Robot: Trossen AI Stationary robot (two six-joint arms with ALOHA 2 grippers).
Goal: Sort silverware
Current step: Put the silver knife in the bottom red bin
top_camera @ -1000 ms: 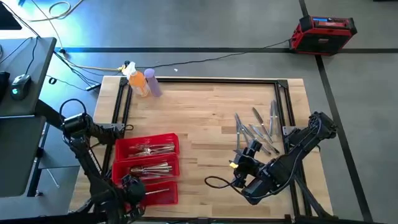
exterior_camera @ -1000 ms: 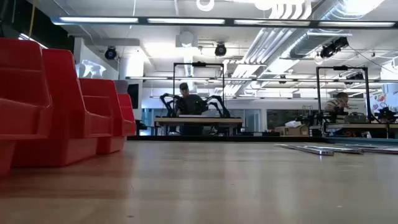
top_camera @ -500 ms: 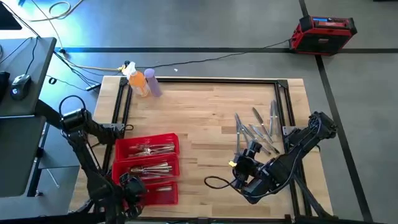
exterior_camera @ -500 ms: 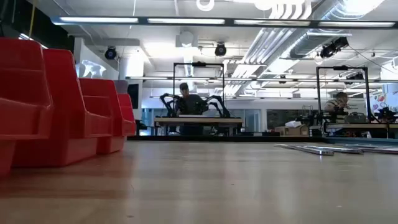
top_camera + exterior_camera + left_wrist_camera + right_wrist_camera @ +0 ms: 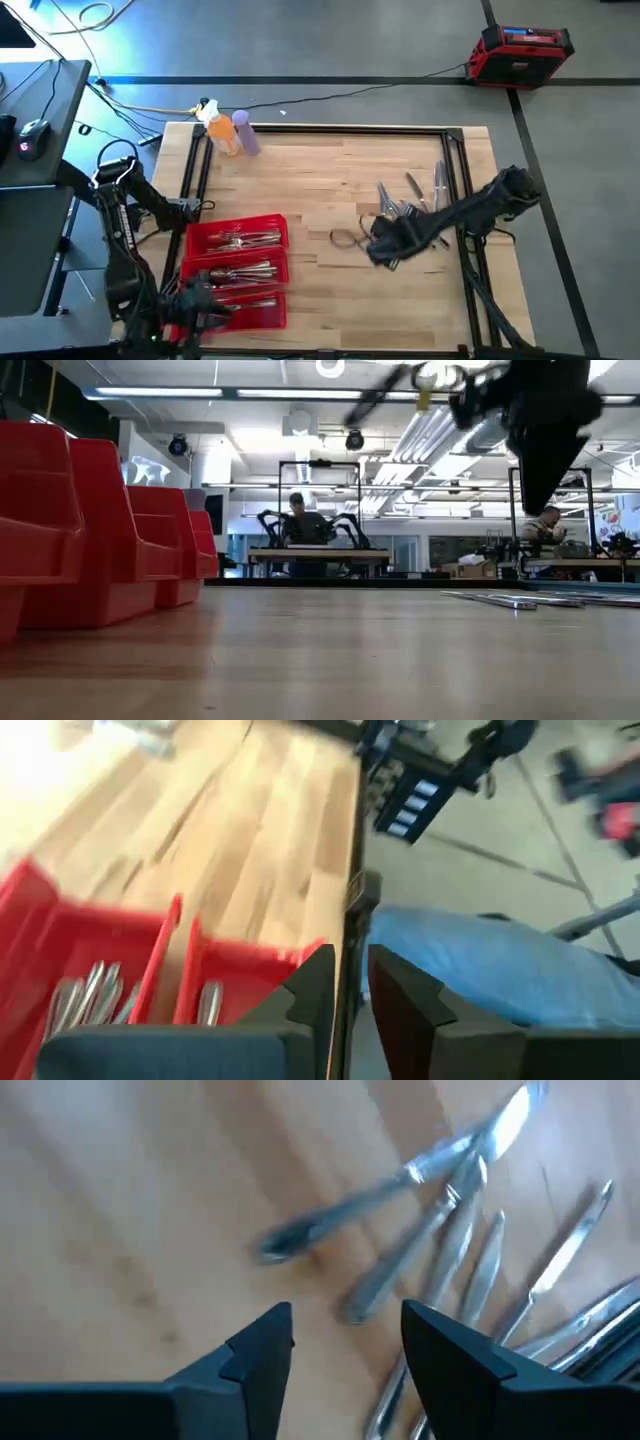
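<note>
From above, the loose silverware (image 5: 418,205) lies fanned near the right edge of the table (image 5: 330,180), its long axes running mostly from the far edge toward the near one, some slanted; more pieces lie lengthwise across the three compartments of the red tray (image 5: 238,270) at the near left. The right gripper (image 5: 385,245) hangs just beside the near end of the loose pile, blurred. The left gripper (image 5: 200,300) sits over the tray's near compartments. Bare wood fills the middle of the table, and two bottles (image 5: 230,132) stand at the far left corner. At table height, the cutlery shows as a thin flat streak at right, the red tray walls at left, and the right arm's dark bulk is cut off by the upper edge. The left wrist view shows narrowly parted fingers (image 5: 318,988) holding nothing, above the tray at the table's edge. The right wrist view shows fingers (image 5: 262,1342) spread apart and empty, with knives and handles beyond them, blurred.
</note>
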